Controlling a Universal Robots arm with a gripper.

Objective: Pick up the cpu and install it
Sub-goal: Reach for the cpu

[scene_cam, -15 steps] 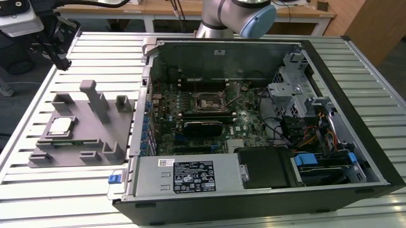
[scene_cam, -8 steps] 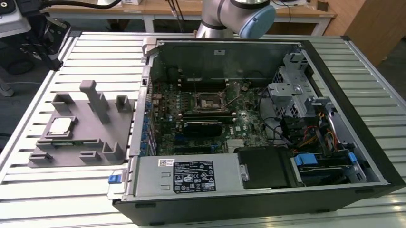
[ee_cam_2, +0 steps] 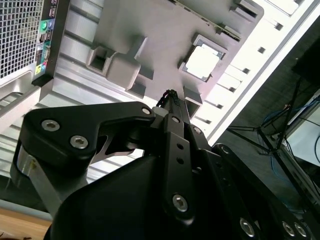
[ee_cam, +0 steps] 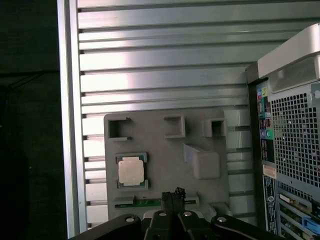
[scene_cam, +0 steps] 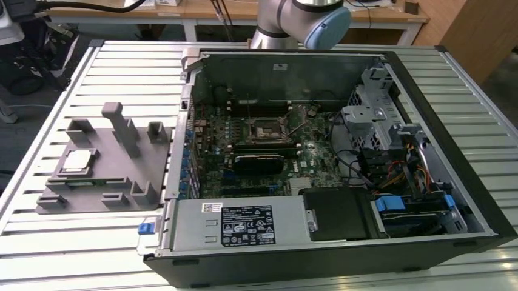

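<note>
Resting in a fixture tray (ee_cam: 165, 162) recess near the worktop (ee_cam: 150, 65) edge, cpu (ee_cam: 131, 171) is untouched; claw (ee_cam: 173, 195) held closed, empty.

The cpu (scene_cam: 77, 160) is a small, flat, square chip with a silvery-white metal top and a thin darker rim. It lies level, metal face up, seated in a shallow square recess of the grey fixture tray (scene_cam: 105, 173). In both wrist views (ee_cam_2: 202, 62) (ee_cam: 131, 171), its sides run parallel to the tray's edges.
</note>
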